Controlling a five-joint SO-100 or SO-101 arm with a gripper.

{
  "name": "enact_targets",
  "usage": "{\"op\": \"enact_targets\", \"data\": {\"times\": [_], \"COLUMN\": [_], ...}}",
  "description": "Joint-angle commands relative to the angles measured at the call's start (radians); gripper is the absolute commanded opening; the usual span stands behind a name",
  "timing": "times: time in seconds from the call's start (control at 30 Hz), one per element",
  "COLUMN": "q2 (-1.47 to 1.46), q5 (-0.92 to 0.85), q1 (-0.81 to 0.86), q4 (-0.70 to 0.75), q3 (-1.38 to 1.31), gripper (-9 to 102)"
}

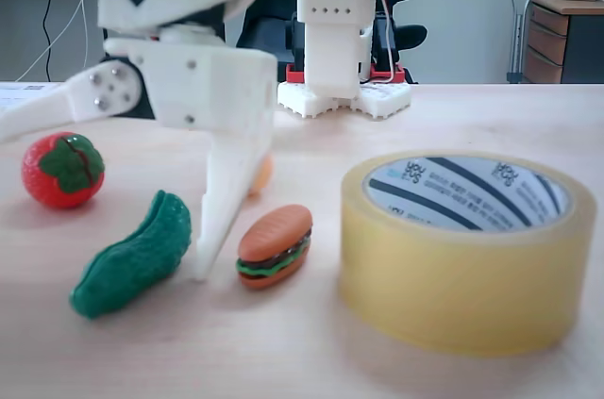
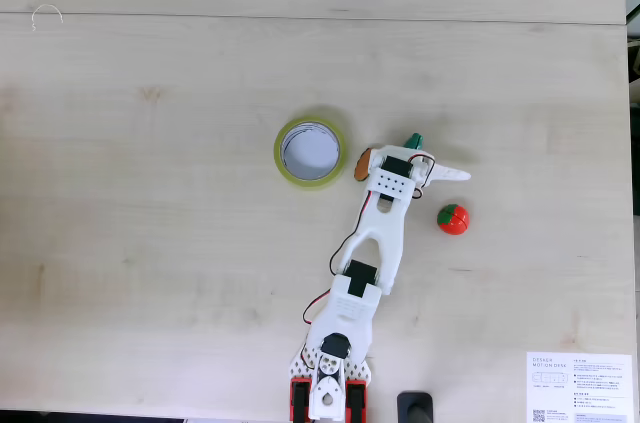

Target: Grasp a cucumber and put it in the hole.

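Two fixed views, one low at table level, one from above. Writing: tape core (image 1: 453, 193) carries dark stripes and small printed text, too blurred to read; a white card (image 2: 580, 390) at the table's edge in the top-down view has lines of small print and a QR-like square, unreadable too.

Gripper (image 1: 104, 196) is spread wide: one finger (image 1: 222, 210) stands nearly vertical with its tip on the table, the other finger (image 1: 42, 114) is swung far out to the left of the low view, lifted off the table. Nothing held.

Cucumber (image 1: 132, 257) lies on the table inside that open span, just left of the vertical finger, its upper end close to or touching the finger; cannot tell which. It lies tilted, low end left, high end right. From above only a green end (image 2: 414, 140) pokes out beyond the gripper head.

Burger (image 1: 275, 246) sits just on the other side of the vertical finger, outside the span. Tape roll (image 1: 467, 257) with the hole (image 2: 310, 151) stands beyond the burger, near but apart from the gripper; hole faces up. Strawberry (image 1: 62, 169) sits below the raised finger, behind the cucumber in the low view, apart from both. An orange thing (image 1: 261, 174) is mostly hidden behind the vertical finger.
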Motion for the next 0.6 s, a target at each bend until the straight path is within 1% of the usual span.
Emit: {"op": "enact_targets", "data": {"times": [0.0, 0.17, 0.57], "q2": [0.009, -0.003, -0.025], "q5": [0.086, 0.086, 0.087], "q1": [0.003, 0.003, 0.003], "q4": [0.009, 0.009, 0.014], "q3": [-0.063, -0.063, -0.063], "gripper": [61, 57, 32]}}
